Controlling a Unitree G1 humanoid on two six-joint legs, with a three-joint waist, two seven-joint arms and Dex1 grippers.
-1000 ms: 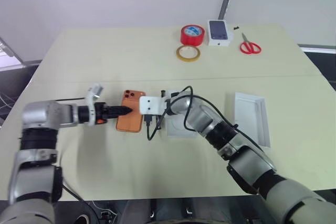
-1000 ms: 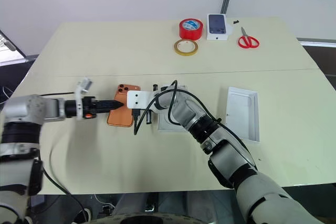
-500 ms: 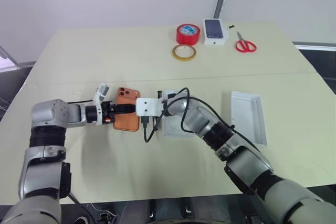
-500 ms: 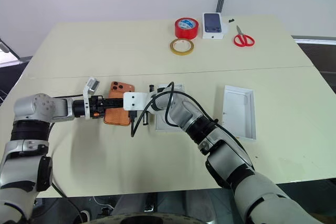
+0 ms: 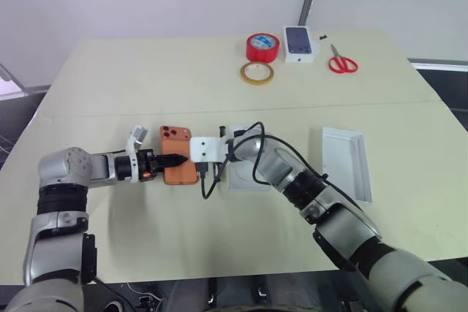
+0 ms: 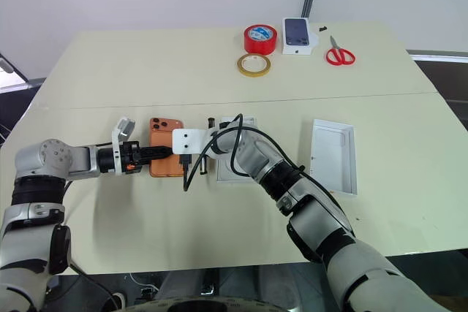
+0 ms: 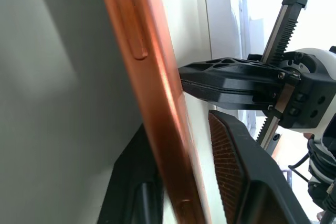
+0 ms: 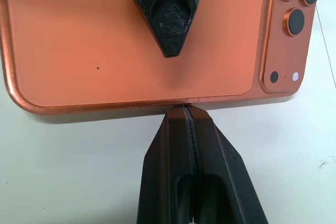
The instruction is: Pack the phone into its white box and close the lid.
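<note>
phone (image 5: 179,165) between left pincer's (image 7: 184,182) fingers

The phone (image 8: 131,40) has a smooth satin metallic back and glossy lenses.

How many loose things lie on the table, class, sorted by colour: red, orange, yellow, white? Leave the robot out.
Red: 2, the red tape roll and the scissors
Orange: 1, the phone
Yellow: 1, the yellow tape ring
White: 3, the small picture box, the white box and the lid
Total: 7
</note>
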